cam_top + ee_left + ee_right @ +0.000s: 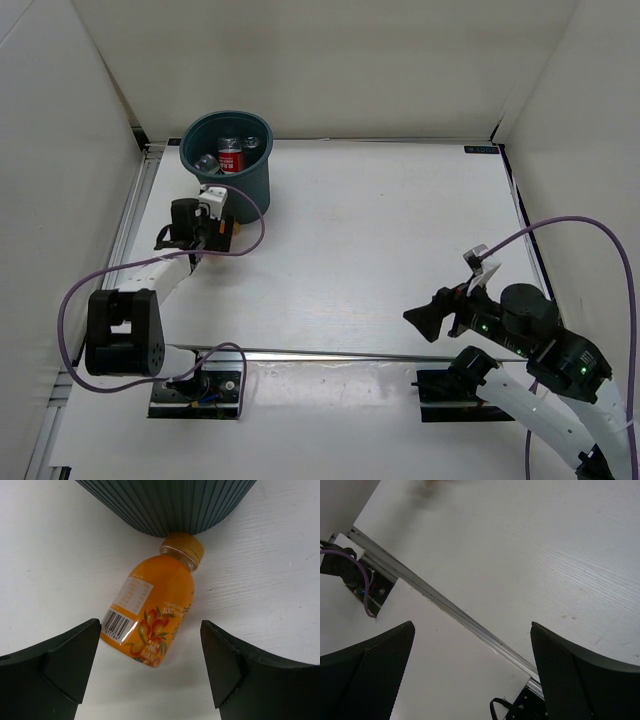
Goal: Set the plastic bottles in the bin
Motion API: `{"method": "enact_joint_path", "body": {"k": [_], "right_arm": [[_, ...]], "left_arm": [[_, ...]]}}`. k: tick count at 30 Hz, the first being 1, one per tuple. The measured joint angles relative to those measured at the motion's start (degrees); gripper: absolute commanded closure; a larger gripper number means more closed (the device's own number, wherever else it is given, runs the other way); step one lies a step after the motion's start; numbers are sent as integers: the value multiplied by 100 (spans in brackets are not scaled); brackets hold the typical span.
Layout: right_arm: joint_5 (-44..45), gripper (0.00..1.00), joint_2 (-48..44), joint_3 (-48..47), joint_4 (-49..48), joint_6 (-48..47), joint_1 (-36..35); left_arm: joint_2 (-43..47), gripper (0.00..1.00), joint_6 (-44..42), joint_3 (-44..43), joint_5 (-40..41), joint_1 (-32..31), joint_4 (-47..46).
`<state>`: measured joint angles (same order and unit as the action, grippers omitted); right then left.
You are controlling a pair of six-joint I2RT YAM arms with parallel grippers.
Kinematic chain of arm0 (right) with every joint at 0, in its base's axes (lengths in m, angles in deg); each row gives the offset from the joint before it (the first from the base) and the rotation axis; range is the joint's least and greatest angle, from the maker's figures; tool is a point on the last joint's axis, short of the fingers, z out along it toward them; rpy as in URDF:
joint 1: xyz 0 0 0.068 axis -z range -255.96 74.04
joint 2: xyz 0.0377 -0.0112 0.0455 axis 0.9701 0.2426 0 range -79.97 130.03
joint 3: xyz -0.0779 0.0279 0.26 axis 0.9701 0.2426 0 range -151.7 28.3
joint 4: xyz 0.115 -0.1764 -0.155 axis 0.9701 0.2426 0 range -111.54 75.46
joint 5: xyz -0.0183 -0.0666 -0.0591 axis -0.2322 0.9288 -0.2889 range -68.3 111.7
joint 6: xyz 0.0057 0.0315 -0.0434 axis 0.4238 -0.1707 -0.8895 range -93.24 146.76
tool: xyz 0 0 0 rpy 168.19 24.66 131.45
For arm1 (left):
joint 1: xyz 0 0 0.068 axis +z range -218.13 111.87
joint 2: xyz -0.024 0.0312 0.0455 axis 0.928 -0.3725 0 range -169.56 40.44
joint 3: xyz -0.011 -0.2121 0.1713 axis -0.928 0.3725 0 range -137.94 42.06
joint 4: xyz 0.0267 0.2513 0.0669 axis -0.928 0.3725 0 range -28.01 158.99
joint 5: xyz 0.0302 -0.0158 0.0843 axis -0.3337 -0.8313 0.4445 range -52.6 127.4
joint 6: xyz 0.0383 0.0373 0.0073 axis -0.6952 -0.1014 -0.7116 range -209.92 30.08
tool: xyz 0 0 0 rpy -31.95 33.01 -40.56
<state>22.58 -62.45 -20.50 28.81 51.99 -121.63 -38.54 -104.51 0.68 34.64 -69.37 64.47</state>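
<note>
The stubby orange bottle lies on its side on the table, its cap against the base of the dark teal bin. My left gripper is open just short of the bottle's bottom end, one finger on each side and touching nothing. In the top view the left gripper is just in front of the bin, and a sliver of the orange bottle shows. Inside the bin lie the red-label bottle and two other clear bottles. My right gripper is open and empty at the near right.
A metal rail crosses the table near the arm bases and shows in the right wrist view. White walls enclose the table on the left, back and right. A purple cable loops beside the left wrist.
</note>
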Motion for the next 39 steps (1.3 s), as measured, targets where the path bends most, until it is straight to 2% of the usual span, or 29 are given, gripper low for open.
{"method": "enact_joint_path", "body": {"k": [16, 24, 28, 30, 32, 33, 34, 37, 39], "right_arm": [[-116, 0, -181, 179, -192, -42, 0], [-76, 0, -232, 190, -245, -35, 0], [35, 0, -302, 275, -264, -24, 0], [87, 0, -315, 315, -271, -20, 0], [136, 0, -352, 339, -278, -17, 0], [162, 0, -380, 350, -282, -17, 0], [190, 0, -417, 356, -286, -17, 0], [249, 0, -557, 369, -295, -17, 0], [306, 0, -667, 376, -302, -17, 0]], "left_arm": [[-734, 10, -251, 42, 22, 0, -708], [-944, 17, -107, 48, 55, -2, -798], [-944, 26, -57, 96, 164, -55, -887], [-942, 35, -55, 120, 203, -76, -922], [-940, 44, -50, 125, 234, -87, -935], [-940, 57, -42, 131, 240, -87, -944], [-935, 63, -35, 138, 243, -87, -951], [-931, 72, -22, 153, 299, -127, -966], [-920, 73, -11, 155, 400, -186, -951]]}}
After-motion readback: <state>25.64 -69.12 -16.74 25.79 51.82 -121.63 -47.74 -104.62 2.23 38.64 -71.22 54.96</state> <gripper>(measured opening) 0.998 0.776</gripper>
